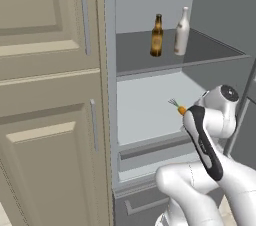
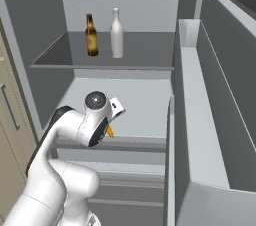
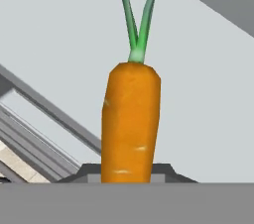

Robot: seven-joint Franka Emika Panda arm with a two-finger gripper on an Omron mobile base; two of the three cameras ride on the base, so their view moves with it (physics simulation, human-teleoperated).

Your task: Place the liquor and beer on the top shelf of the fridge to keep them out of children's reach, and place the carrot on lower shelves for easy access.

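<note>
The claw (image 3: 130, 178) is clenched on the carrot (image 3: 131, 119), which juts up mid-frame in the hand view over a pale lower shelf (image 1: 145, 105). Beer (image 1: 157, 36) and liquor (image 1: 182, 32) stand on the top shelf (image 1: 135, 50), upper centre.

We see flat, even rendered light with no glare and no hard cast shadows; the fridge (image 1: 150, 95) interior reads bright on its pale lower shelf (image 2: 140, 100) and dimmer on the dark top shelf (image 2: 145, 50). Edges look slightly soft throughout, and the close carrot (image 3: 130, 124) carries small pale highlights
</note>
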